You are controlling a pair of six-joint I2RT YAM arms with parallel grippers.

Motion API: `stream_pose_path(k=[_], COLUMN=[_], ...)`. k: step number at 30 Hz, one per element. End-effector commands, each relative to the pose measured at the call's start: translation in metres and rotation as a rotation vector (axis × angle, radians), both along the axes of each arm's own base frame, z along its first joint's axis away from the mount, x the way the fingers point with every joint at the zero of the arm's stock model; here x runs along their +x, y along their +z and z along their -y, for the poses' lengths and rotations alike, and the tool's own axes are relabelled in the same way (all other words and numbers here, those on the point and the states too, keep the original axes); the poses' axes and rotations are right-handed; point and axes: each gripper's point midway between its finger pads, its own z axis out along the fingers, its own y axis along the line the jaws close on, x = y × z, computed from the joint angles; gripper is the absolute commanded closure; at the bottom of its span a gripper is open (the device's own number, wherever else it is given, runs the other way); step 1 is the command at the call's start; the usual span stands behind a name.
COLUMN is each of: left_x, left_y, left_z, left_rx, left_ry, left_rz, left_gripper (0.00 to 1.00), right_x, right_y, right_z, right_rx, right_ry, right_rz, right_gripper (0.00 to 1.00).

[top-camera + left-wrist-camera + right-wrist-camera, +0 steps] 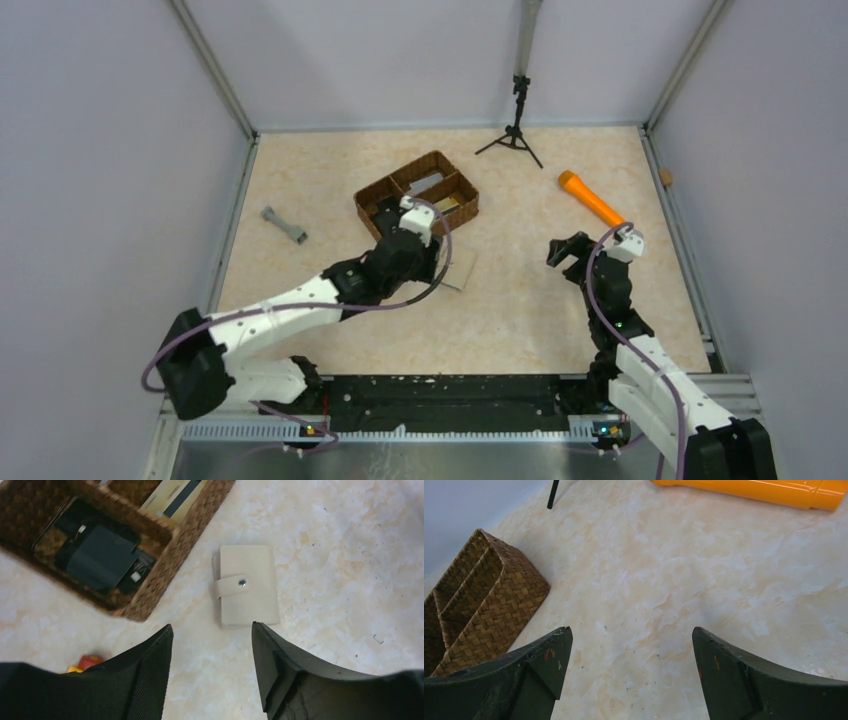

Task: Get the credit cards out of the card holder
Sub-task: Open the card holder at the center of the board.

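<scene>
1. The card holder (246, 585) lies closed, just beside the tray (155, 587).
2. The left gripper (211, 630) hangs near the tray, jaws apart, empty.
3. The right gripper (631, 632), well away from the tray, gapes empty.
4. Seemingly a striped card (167, 497) lies inside the tray.

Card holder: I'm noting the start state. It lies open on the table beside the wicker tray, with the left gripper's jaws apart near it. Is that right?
Not quite. The card holder is closed, with its strap fastened at the stud, as the left wrist view shows. The rest holds: it lies on the table beside the wicker tray, with the left gripper near it, jaws apart.
</scene>
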Motion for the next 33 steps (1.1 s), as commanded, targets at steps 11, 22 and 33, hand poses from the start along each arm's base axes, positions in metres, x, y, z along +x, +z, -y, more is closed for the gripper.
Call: stream_pose_path(k=[11,22,33], left_x=[0.017,0.035,0.045], left_y=[-0.058,-0.096,-0.115], left_z=[0.083,0.089,0.075], left_rx=[0.259,0.41,0.367], left_ry=[-0.199,-0.12,-0.056], left_rz=[-0.252,-0.347,-0.445], left_gripper=[0.43,0.4,0.52], right_x=[0.007,0.007,0.007], right_y=[0.026,0.026,0.025], right_z=[-0.005,-0.006,-0.007], right_rx=[0.011,0.013,0.015], right_ry=[0.019,0.021,0.027], right_rz=[0.078,0.077,0.078], right_gripper=[0.08,0.08,0.08])
